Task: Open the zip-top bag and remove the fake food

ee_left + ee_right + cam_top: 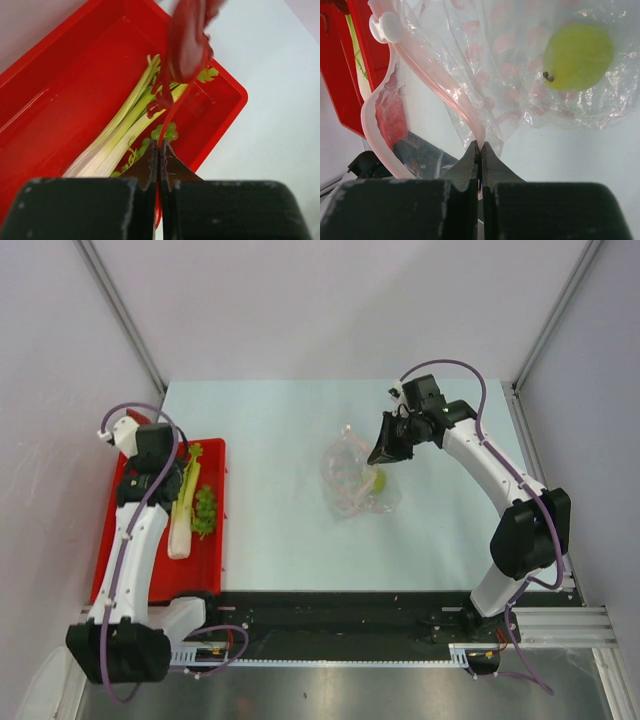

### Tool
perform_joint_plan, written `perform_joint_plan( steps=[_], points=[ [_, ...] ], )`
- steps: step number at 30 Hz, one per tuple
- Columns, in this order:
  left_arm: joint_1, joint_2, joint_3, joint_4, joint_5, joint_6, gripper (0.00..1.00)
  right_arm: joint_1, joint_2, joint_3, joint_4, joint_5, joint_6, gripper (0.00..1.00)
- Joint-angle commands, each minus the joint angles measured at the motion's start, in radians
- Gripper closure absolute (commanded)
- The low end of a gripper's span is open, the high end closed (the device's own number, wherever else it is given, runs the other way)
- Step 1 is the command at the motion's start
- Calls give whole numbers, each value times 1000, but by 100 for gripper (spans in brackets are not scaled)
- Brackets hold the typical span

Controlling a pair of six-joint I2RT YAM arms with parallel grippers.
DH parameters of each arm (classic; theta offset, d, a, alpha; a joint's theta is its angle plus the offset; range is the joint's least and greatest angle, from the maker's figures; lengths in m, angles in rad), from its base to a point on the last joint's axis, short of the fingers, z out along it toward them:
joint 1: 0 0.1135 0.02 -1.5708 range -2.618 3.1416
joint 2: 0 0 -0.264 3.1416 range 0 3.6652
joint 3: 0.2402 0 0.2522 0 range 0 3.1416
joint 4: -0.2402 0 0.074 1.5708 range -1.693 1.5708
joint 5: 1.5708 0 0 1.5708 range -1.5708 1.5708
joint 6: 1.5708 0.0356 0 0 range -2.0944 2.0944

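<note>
My left gripper is shut on a thin red feeler of the lobster, which hangs blurred over the red tray. The pale stalk vegetable and the green grapes lie in that tray. My right gripper is shut on the pink zip strip of the clear zip-top bag, whose mouth gapes open. The yellow-green pear is inside the bag. In the top view the bag lies mid-table, with the right gripper at its upper right.
The red tray sits at the table's left edge under the left arm. The bag's white slider sits at one end of the zip strip. Grey walls enclose the table on three sides.
</note>
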Motion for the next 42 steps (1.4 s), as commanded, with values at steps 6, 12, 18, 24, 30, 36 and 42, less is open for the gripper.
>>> perform_joint_plan(
  steps=[6, 12, 18, 24, 30, 36, 42],
  points=[
    [9, -203, -105, -304, -118, -359, 97, 13, -29, -10, 28, -40, -11, 100],
    [21, -277, -153, -401, -143, -514, 68, 13, -35, -18, 34, -43, -12, 100],
    [23, -263, -152, -366, -95, -476, 23, 13, -43, -30, 42, -48, -17, 100],
    [20, -178, -41, -116, 228, -150, 23, 13, -43, -30, 49, -63, -15, 100],
    [-144, -124, -119, 403, 696, -71, 42, 17, -38, -27, 76, -60, 9, 100],
    [-446, 102, 6, 505, 831, 21, 51, 26, -43, -18, 89, -17, 53, 100],
    [-577, 261, 105, 450, 882, 48, 68, 37, -56, -38, 128, 1, 103, 100]
  ],
)
